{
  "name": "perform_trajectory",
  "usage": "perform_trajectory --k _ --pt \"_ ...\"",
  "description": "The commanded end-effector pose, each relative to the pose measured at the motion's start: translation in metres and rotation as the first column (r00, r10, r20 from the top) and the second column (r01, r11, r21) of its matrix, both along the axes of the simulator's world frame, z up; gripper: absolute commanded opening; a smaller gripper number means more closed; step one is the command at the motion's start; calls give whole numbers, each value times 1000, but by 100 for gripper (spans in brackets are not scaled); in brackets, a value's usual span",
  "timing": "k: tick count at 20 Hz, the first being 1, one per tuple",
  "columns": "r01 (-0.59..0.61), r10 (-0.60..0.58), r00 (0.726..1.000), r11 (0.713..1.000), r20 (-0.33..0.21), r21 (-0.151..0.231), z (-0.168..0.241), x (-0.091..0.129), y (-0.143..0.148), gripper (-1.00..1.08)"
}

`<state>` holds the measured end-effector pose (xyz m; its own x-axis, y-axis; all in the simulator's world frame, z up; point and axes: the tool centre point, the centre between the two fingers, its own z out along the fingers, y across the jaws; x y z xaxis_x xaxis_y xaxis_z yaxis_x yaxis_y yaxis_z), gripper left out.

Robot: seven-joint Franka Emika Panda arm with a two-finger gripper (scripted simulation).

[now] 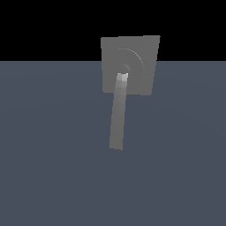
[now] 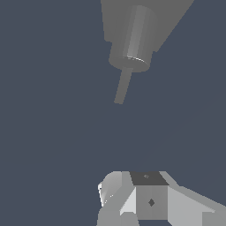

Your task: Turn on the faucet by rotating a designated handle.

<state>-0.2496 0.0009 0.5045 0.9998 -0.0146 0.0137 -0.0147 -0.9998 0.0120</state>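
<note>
Faucet (image 2: pixel 150 22): the wrist view's edge is cropping its plate. Gripper (image 2: pixel 132 207): the frame is cutting it off; I am failing to tell its jaw state.

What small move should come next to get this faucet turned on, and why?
Probably move the hand toward the handle. In the wrist view a wide stretch of bare floor lies between them, so nothing touches the bar yet. It hangs from the faucet plate.
</note>
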Motion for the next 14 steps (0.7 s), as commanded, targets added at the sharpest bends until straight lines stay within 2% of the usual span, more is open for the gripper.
perform_trajectory --k 1,14 --pt "0 0 1000 1000 0 0 0 0 0 -100" --pt "31 -31 1000 999 -4 -16 3 3 -1 -100"
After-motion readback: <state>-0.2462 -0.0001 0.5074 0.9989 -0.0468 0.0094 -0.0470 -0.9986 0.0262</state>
